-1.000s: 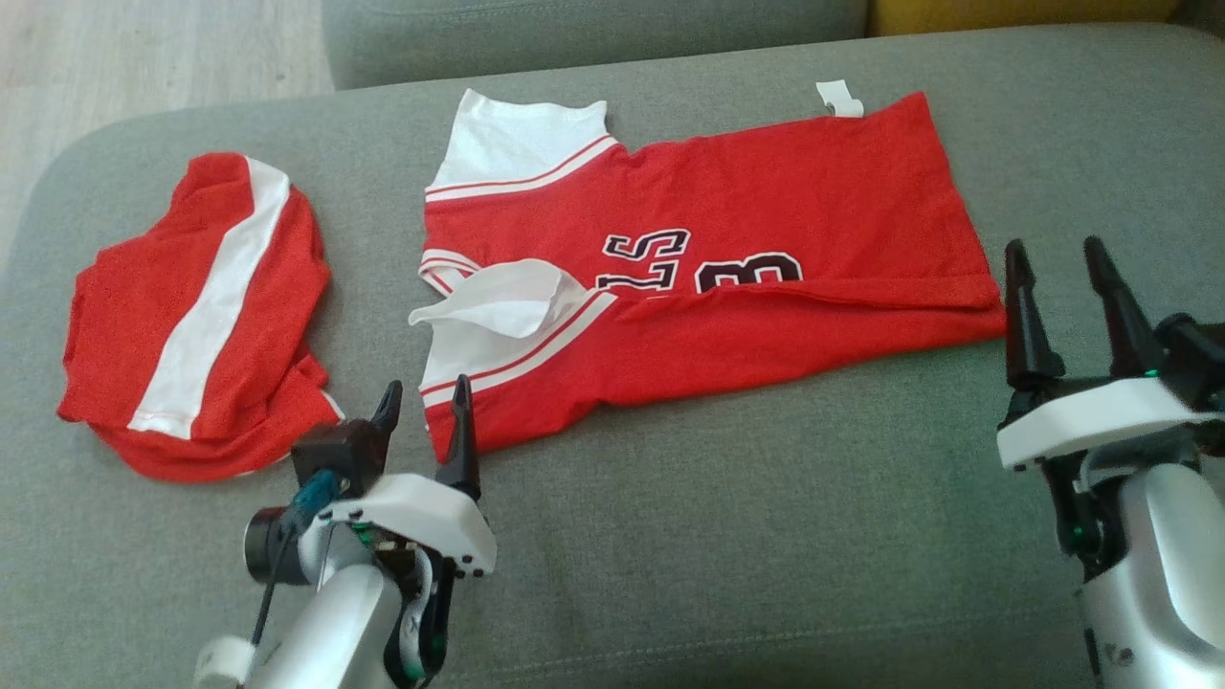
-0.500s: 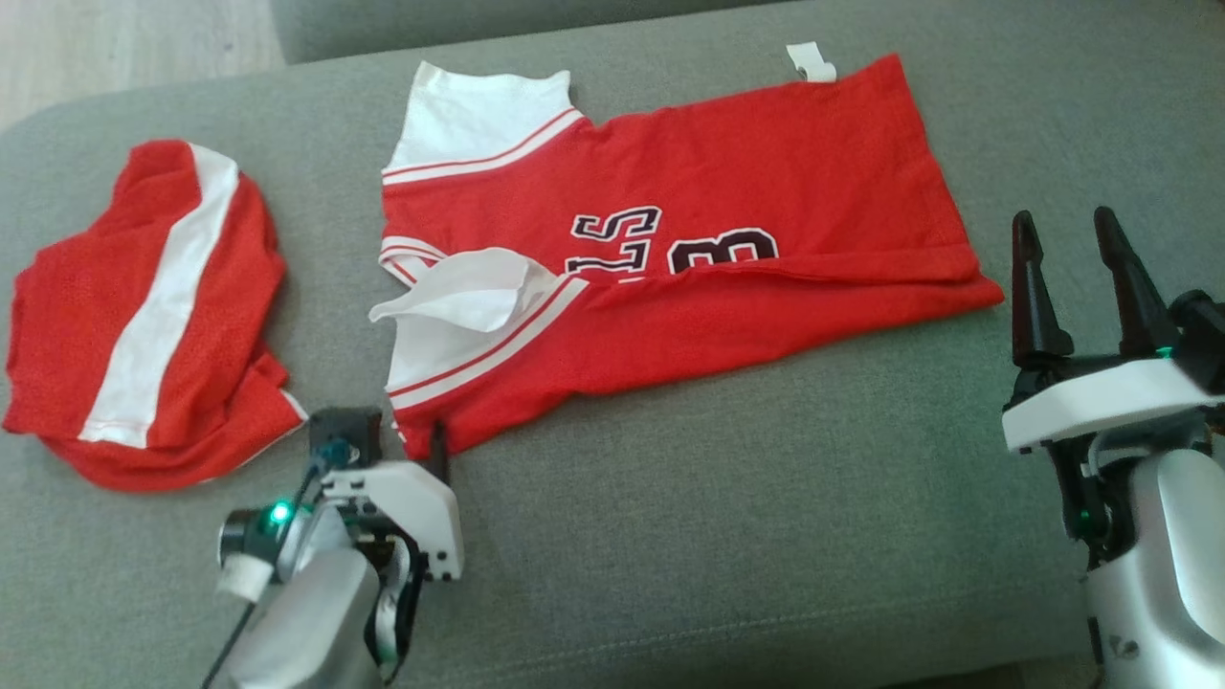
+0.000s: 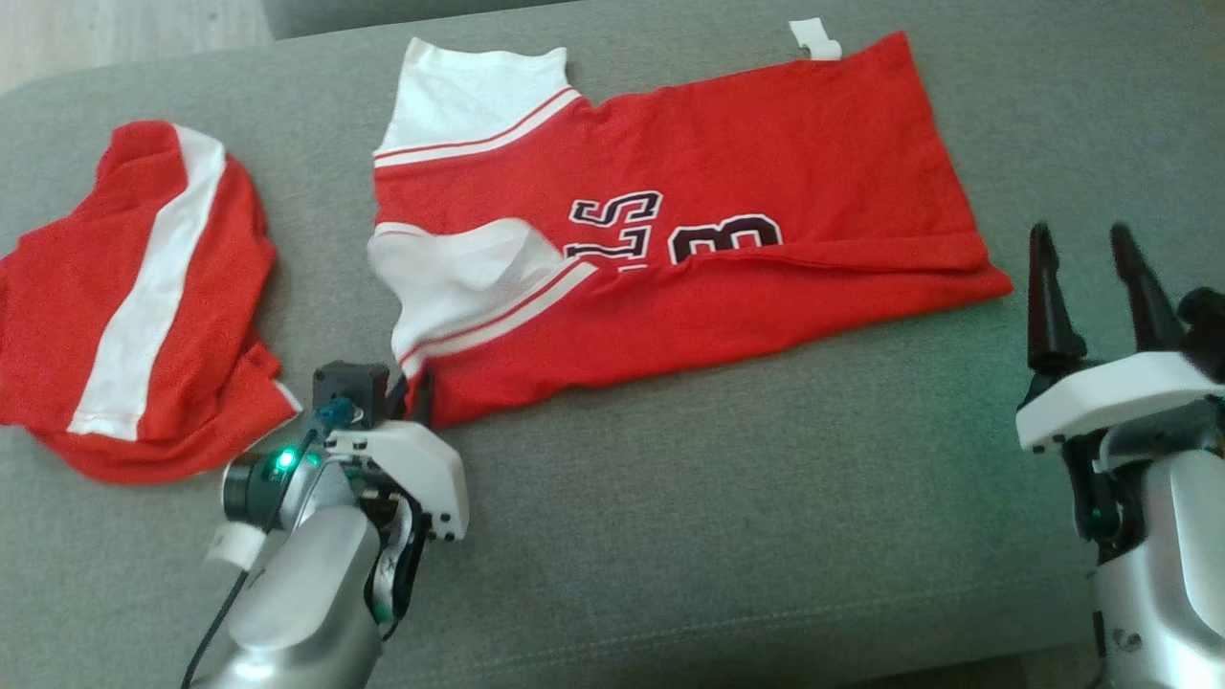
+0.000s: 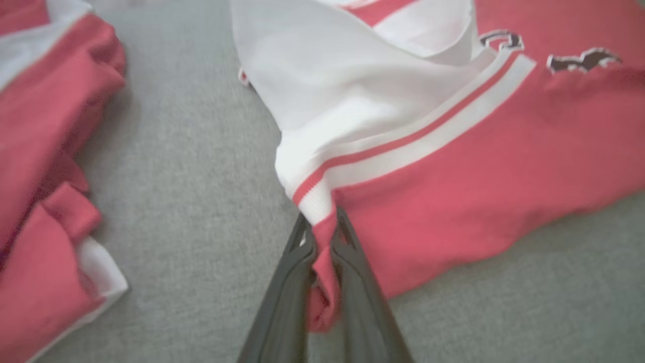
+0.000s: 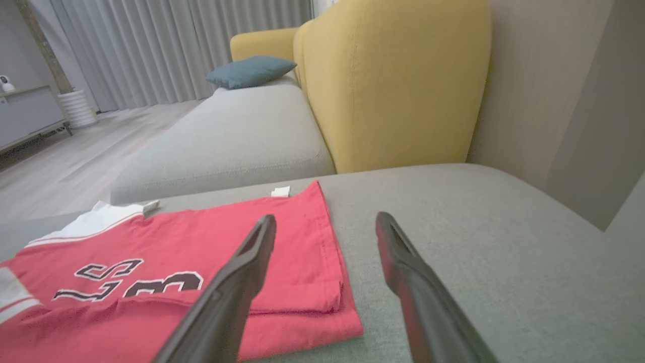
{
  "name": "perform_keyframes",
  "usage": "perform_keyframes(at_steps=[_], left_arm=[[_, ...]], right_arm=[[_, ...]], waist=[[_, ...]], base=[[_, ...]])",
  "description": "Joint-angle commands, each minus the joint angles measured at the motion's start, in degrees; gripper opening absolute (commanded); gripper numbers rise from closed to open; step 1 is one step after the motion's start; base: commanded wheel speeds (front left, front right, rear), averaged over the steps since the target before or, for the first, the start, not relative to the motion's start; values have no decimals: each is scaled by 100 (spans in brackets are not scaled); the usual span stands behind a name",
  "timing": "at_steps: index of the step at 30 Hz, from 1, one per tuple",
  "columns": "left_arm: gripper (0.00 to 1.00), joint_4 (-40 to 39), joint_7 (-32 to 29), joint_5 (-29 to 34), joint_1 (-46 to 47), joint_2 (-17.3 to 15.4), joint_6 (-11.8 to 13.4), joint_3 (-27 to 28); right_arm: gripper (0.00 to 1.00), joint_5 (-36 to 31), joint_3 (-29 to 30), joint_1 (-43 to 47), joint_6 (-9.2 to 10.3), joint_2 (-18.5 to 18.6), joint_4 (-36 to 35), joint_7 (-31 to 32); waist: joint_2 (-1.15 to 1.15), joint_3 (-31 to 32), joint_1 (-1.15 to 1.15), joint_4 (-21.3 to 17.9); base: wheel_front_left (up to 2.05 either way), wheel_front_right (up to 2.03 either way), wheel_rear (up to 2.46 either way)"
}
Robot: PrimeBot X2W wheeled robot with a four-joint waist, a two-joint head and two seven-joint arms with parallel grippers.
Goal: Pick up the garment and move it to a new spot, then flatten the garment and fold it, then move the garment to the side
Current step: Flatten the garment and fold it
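The jersey (image 3: 718,163), red with white sleeves and dark lettering, lies spread across the grey couch cushion (image 3: 766,536) in the head view, its near long edge folded up over the front and a white tag (image 3: 813,38) at its far edge. The left gripper (image 3: 412,392) is at the jersey's near left corner. A second ago its fingers stood apart just short of that corner; here they are largely hidden behind the wrist, so from this angle the grip is hard to judge. The white sleeve flap, which stuck out in a point half a second ago, now lies rounder and flatter. The right gripper (image 3: 1080,234) stays spread, just beside the jersey's near right corner and apart from it. A second red and white garment (image 3: 124,297) lies bunched to the left.

In the left wrist view the left gripper (image 4: 322,227) is pressed together on the jersey (image 4: 478,176), red cloth pinched between its dark fingers (image 4: 282,302) where the striped trim ends.

In the right wrist view the right gripper (image 5: 326,222) is wide apart above the cushion, with the jersey (image 5: 201,242) lying flat under its left finger. A yellow sofa backrest stands beyond.
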State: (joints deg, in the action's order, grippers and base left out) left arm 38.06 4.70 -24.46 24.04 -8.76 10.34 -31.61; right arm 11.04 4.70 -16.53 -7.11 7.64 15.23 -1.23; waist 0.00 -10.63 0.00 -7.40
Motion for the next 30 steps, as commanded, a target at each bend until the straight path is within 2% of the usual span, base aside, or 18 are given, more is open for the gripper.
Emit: perform_keyframes(at_steps=[1,8,17,24,30], left_arm=[[0,-295,264,8,231,-82,68,211],[0,-779,682,136,292,-35,112,146],[0,-1361,545,310,300,-88,136,-107],[0,-1731,422,386,353,-181,188,-185],[0,-1884,373,394,401,-237,229,-190]], right_arm=[[100,-81,8,-196,-37,-37,-59,129],[100,-155,492,-338,-37,-250,477,652],[100,-388,1078,-930,-37,-395,1386,1327],[100,-1136,1530,-1431,-37,-370,1996,1422],[100,-1256,1725,-1775,-37,-394,2434,1505]], waist=[[0,10,0,68],[0,29,0,263],[0,-153,0,506],[0,-479,0,629],[0,-645,0,675]], base=[[0,0,0],[0,0,0],[0,0,0],[0,0,0],[0,0,0]])
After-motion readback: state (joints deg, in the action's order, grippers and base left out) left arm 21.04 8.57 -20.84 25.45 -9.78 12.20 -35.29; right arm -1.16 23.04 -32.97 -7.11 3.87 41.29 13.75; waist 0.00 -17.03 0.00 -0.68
